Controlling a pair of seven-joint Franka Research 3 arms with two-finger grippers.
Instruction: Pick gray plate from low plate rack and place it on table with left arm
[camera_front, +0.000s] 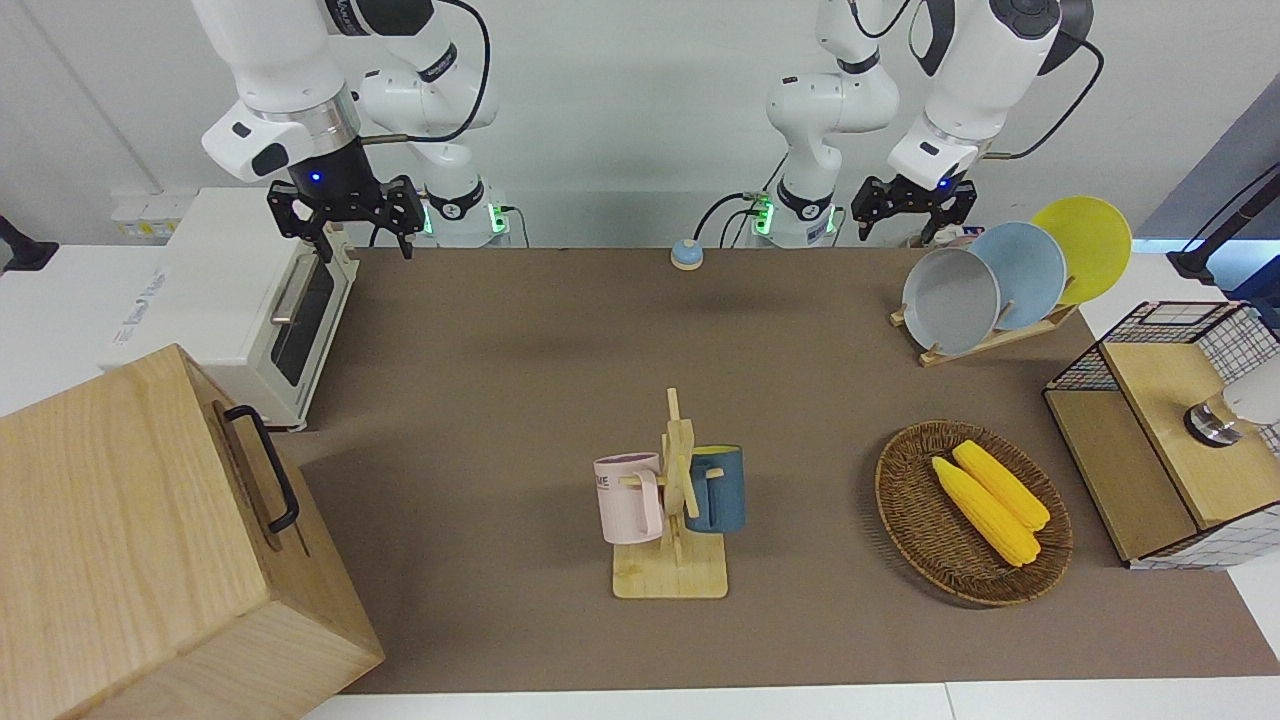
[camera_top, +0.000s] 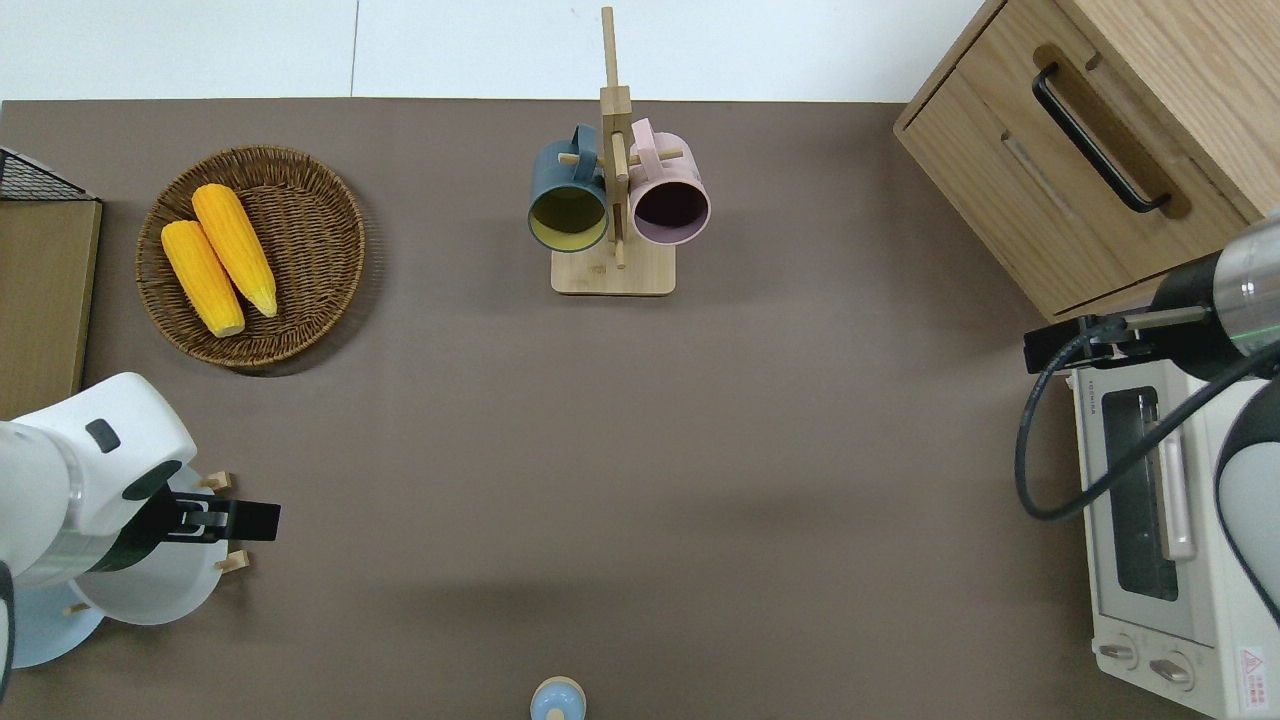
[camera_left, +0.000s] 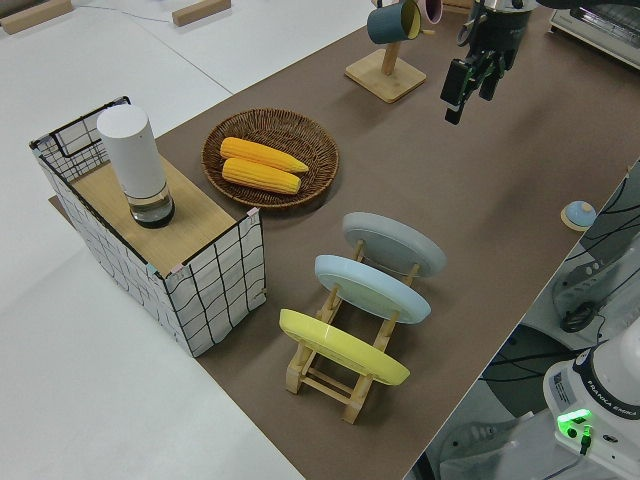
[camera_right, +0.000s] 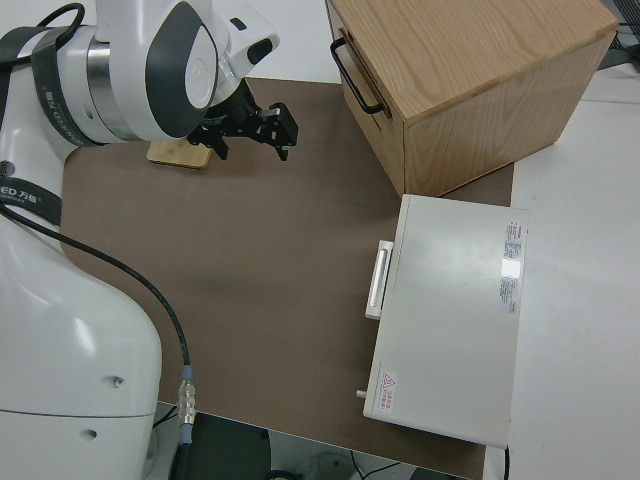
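Over the gray plate (camera_top: 160, 590), up in the air, hangs my left gripper (camera_front: 912, 205), fingers spread apart with nothing between them. In the overhead view the black fingers (camera_top: 232, 518) point out over the plate's rim, but they touch nothing.

The gray plate leans in the low plate rack (camera_front: 985, 340), in the slot farthest from me, tilted back against the pegs. A sky-blue plate (camera_front: 1020, 272) sits in the next slot, just beside it and nearer to me, and a yellow plate (camera_front: 1085, 245) takes the last slot, nearest of the three. All three are still in the rack, which stands on the table (camera_front: 500, 400) at my left arm's end.

Farther out from the rack there's a wicker basket (camera_front: 905, 500) with two ears of corn (camera_front: 990, 508) lying side by side in it. Beside the basket and rack, at the table's very end, a wire-sided box (camera_left: 215, 290) carries a white cylinder (camera_left: 132, 160) on its wooden top.

Mid-table stands a wooden mug stand (camera_front: 672, 540) with a pink mug (camera_front: 628, 498) and a dark blue mug (camera_front: 720, 488) hung on either side. A small blue knob (camera_front: 686, 253) rests near my edge of the table.

My right gripper (camera_front: 348, 215) is parked, fingers apart and empty. At that end sit a white toaster oven (camera_front: 250, 300) and a wooden cabinet (camera_front: 130, 540) with a black handle.
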